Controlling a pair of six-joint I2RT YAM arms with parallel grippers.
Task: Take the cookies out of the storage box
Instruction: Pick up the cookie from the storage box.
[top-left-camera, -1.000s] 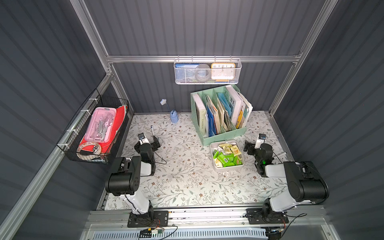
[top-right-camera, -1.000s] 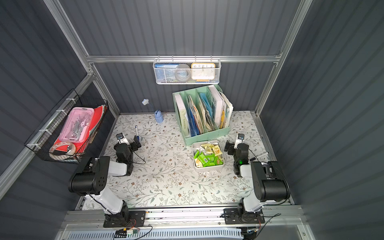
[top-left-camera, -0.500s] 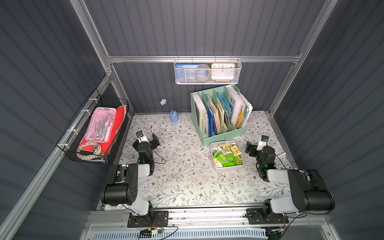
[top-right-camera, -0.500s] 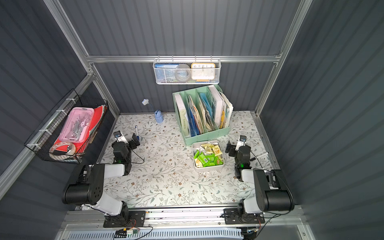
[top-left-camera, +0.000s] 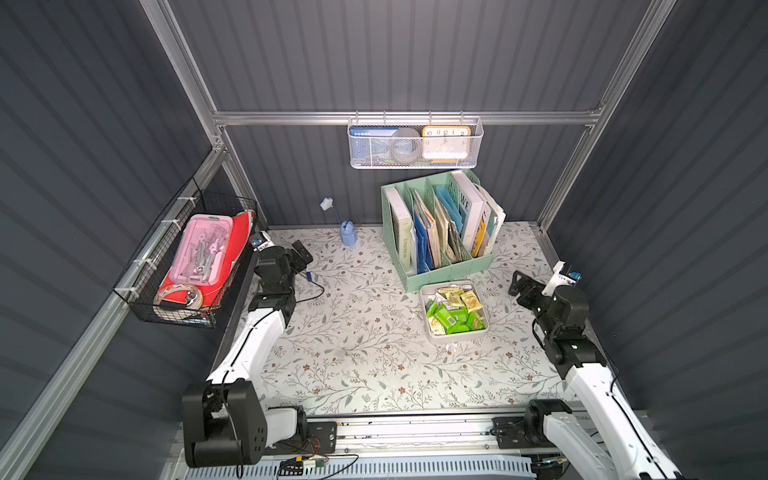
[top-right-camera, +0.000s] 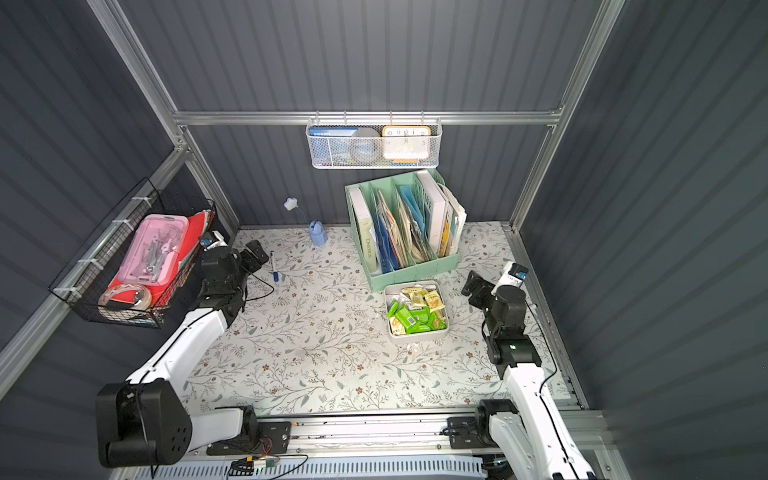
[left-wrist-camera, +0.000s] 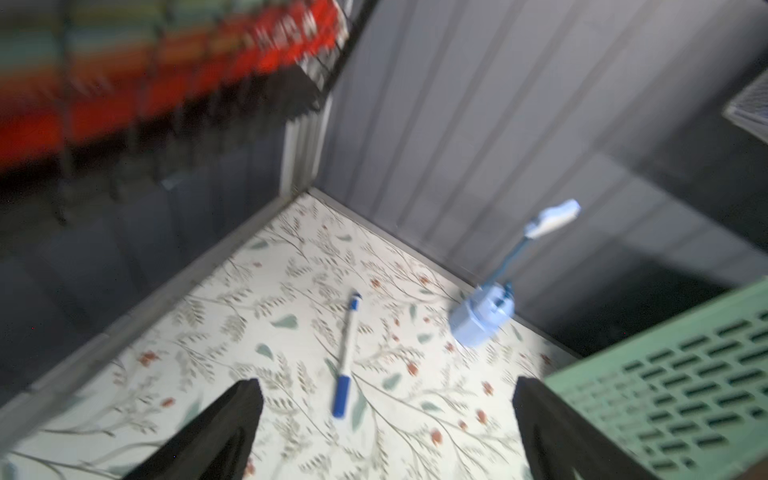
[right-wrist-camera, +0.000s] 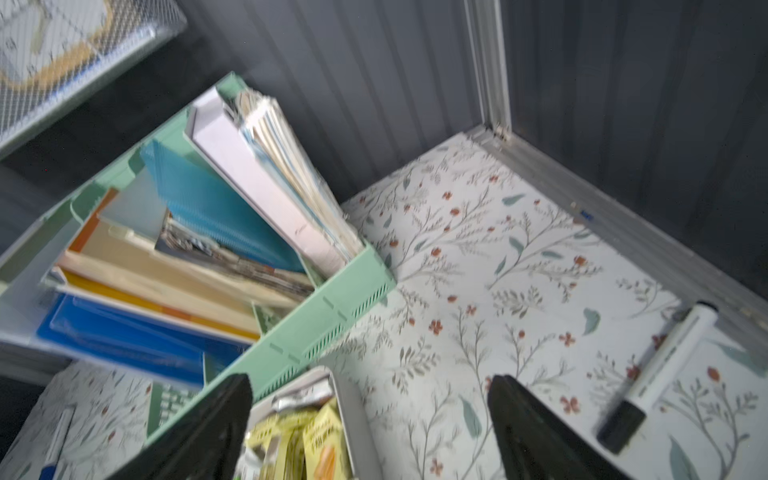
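Right claw (right-wrist-camera: 370, 415): both black jaws are spread wide with nothing between them. It is held above the table (top-left-camera: 353, 340), just beside the right side of the storage box (top-left-camera: 457, 334).
Left claw (left-wrist-camera: 386, 415): it is likewise released and empty. It is held over the far left corner of the table, well apart from the box, with a blue-capped pen (left-wrist-camera: 347, 353) lying on the surface ahead of it.
Storage box: it is set right of centre on the table, just in front of the mint-green file organiser (top-left-camera: 449, 270). It is seen in both top views.
Cookies (top-left-camera: 455, 311): all visible packets are heaped inside the box, and none is seen on the table.
Progress: the task is judged to be at its start. Nothing has been taken out, and every packet is left to be lifted. The right claw is the nearer one.
Packet material: glossy, crinkled film is seen. The packets are flat rectangles in bright green and pale yellow, and they overlap.
Box material: it is smooth light-grey plastic, shallow, with rounded corners.
Surroundings: the table is covered by a matte floral-printed sheet. The organiser wall is slotted, and the enclosure walls are ribbed and dark grey.
Handling: the packets are judged thin and slippery, so an edge pinch is likely needed.
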